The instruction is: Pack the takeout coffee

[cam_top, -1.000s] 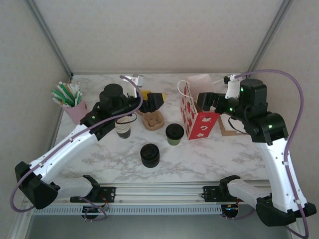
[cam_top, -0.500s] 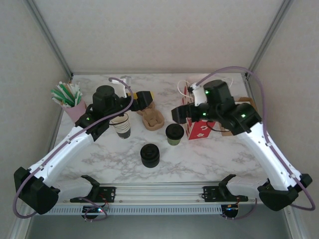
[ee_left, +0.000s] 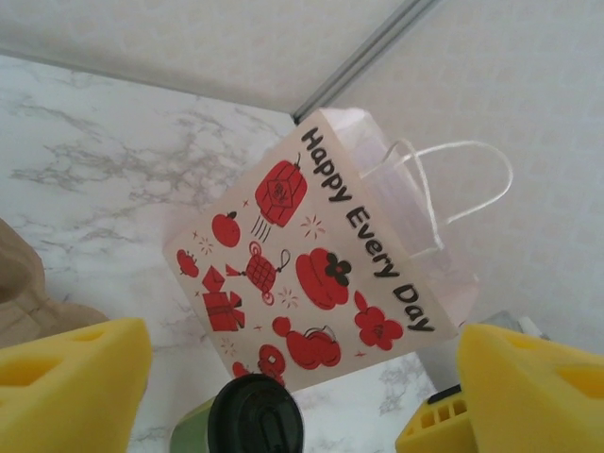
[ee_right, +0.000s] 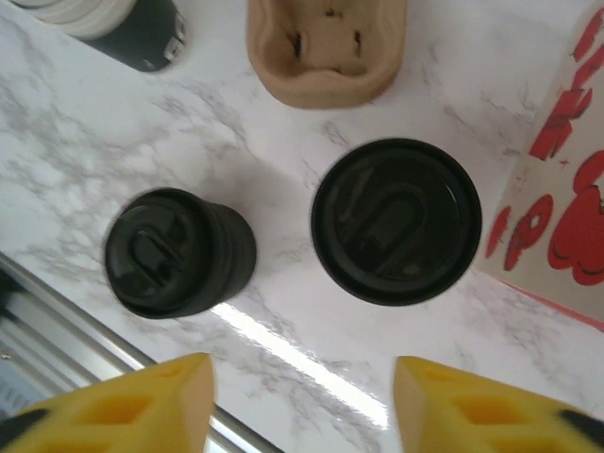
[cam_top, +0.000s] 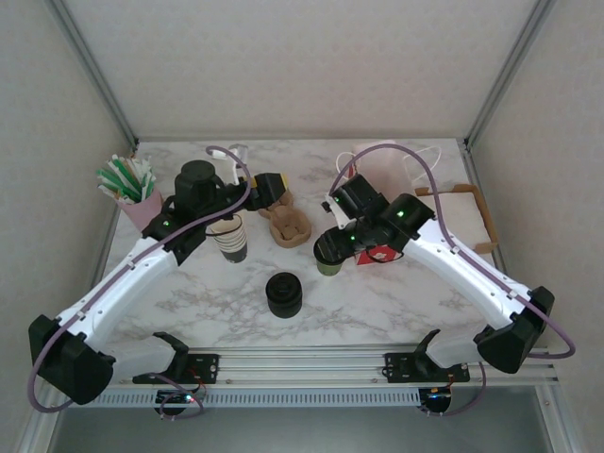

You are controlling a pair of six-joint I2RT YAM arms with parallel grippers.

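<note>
The takeout coffee (cam_top: 328, 267) is a small green cup with a round black lid, standing on the marble table just left of the red-and-white paper bag (cam_top: 381, 254). My right gripper (cam_top: 327, 245) hovers directly over it, open. In the right wrist view the lid (ee_right: 396, 219) lies just beyond the yellow fingertips (ee_right: 142, 406), with nothing between them. My left gripper (cam_top: 272, 187) hangs open behind the cardboard cup carrier (cam_top: 289, 227). In the left wrist view the coffee (ee_left: 255, 417) sits low in frame in front of the bag (ee_left: 311, 274).
A squat black stack of lids (cam_top: 283, 294) stands near the front, also beside the coffee (ee_right: 177, 250). A stack of lidless cups (cam_top: 232, 238) is under the left arm. A pink cup of straws (cam_top: 132, 189) is far left. Flat cardboard (cam_top: 464, 212) lies at right.
My right arm has swung left and down from over the bag to over the coffee, and its jaws have narrowed. The left gripper drew back slightly.
</note>
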